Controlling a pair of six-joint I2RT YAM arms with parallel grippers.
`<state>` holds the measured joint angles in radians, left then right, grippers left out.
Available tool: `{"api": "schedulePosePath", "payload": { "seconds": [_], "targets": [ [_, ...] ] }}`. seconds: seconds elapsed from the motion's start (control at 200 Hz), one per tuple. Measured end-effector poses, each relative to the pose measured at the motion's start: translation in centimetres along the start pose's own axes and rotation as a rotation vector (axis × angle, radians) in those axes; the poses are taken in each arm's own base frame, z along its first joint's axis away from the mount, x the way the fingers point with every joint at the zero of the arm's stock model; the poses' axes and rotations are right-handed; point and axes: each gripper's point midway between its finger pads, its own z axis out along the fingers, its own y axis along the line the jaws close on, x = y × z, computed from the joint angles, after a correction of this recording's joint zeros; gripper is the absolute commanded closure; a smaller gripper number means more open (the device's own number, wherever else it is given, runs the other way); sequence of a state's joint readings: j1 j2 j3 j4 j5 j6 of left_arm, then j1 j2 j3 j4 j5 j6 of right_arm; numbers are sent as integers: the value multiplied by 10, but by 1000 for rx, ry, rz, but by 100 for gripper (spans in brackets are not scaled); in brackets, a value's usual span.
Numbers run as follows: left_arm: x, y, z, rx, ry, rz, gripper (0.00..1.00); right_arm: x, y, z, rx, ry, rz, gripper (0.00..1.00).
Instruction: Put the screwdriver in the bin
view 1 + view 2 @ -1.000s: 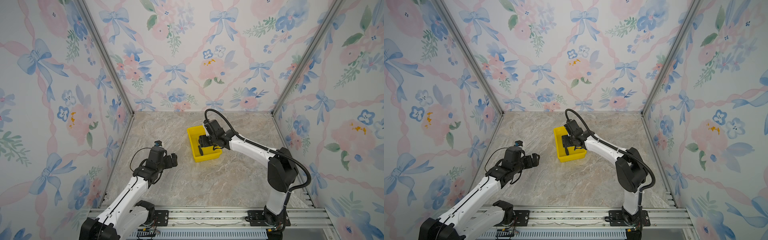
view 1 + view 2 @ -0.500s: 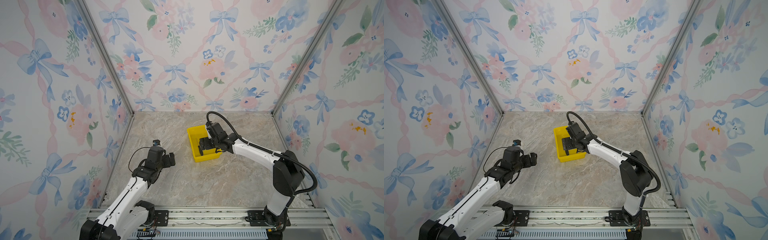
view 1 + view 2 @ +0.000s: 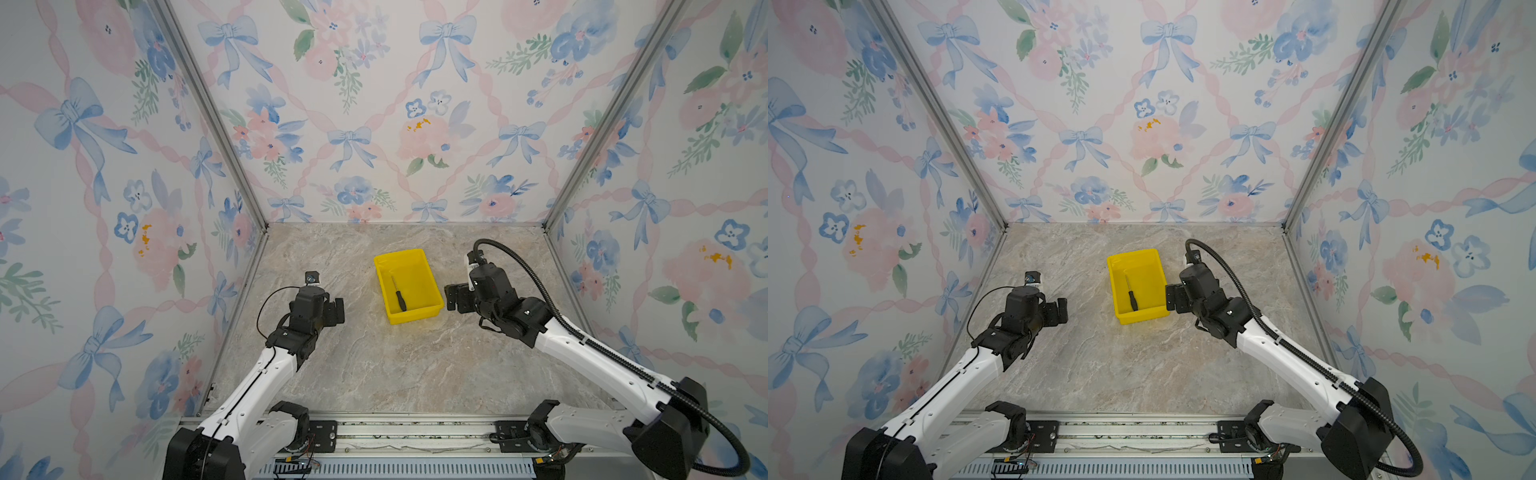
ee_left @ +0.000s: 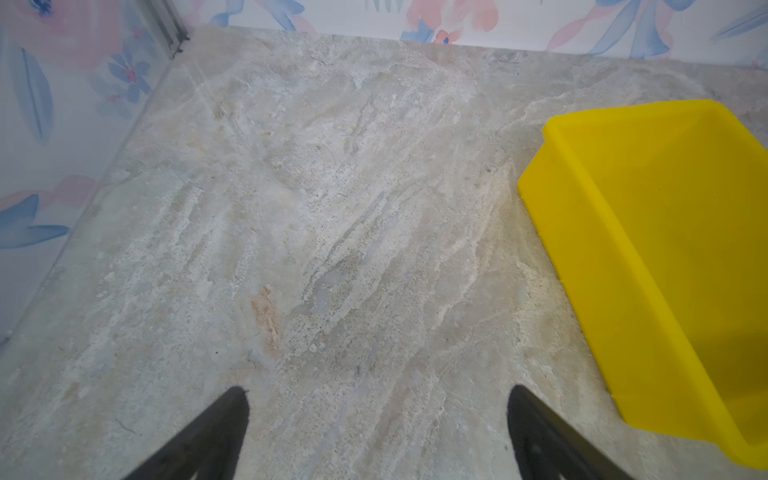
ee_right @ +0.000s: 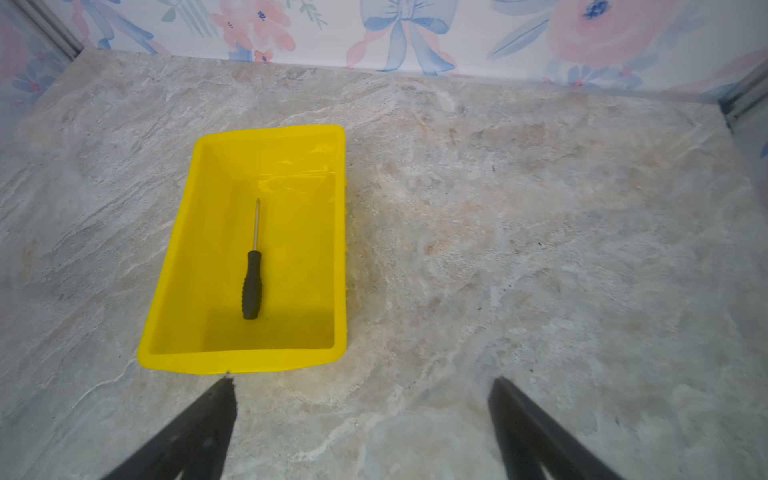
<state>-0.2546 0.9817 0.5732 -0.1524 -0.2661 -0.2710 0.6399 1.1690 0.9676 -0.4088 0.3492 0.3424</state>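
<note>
Right wrist view, and the right gripper (image 5: 363, 384) has its jaws spread wide with nothing but bare marble tabletop (image 5: 498, 249) between them. The yellow bin (image 5: 241, 362) sits just ahead of the fingertip (image 5: 224, 392) on its side, its near rim almost at that tip, while the other fingertip is well clear. The screwdriver (image 5: 253, 266) lies flat on the bin's floor, black handle toward the jaws and thin shaft pointing away. The handle end looks a little short of the near wall, though that gap is hard to judge.

Over to the left gripper (image 4: 378, 390): its jaws are also wide apart and hold nothing. From there the bin (image 4: 582, 232) is ahead and outside one jaw, apart from it.

In both top views the bin (image 3: 399, 254) sits between the two grippers, nearer the right one (image 3: 455, 297).
</note>
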Motion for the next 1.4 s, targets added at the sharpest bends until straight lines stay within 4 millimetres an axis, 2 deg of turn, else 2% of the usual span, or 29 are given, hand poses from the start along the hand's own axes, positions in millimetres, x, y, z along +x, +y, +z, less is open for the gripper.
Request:
{"api": "schedulePosePath", "payload": {
  "seconds": [0.085, 0.18, 0.295, 0.4, 0.56, 0.705, 0.76, 0.85, 0.97, 1.105, 1.4],
  "targets": [
    [0, 12, 1, -52, -36, 5, 2, 12, -38, 1, 87, 2, 40, 3],
    [7, 27, 1, -106, -63, 10, 2, 33, -70, 4, 165, 2, 61, 3],
    [13, 39, -3, -134, -123, 33, 2, 66, -99, -4, 193, -44, 68, 3],
    [21, 43, -10, -127, -213, 63, 2, 76, -119, -18, 220, -136, 68, 3],
    [33, 44, -11, -81, -275, 82, 2, 86, -133, -24, 262, -212, 12, 3],
    [37, 37, 0, -54, -253, 128, 2, 110, -146, -10, 306, -165, -31, 3],
    [42, 40, 6, -64, -228, 133, 2, 121, -150, -5, 320, -131, -38, 3],
    [49, 46, 14, -92, -194, 132, 2, 129, -157, 1, 337, -97, -41, 3],
    [53, 55, 22, -143, -175, 114, 2, 125, -163, 6, 347, -102, -27, 3],
    [45, 57, 28, -154, -212, 94, 2, 117, -167, 14, 345, -129, -11, 3],
    [27, 46, 51, -89, -269, 86, 2, 113, -174, 50, 319, -124, 11, 3]
  ]
}}
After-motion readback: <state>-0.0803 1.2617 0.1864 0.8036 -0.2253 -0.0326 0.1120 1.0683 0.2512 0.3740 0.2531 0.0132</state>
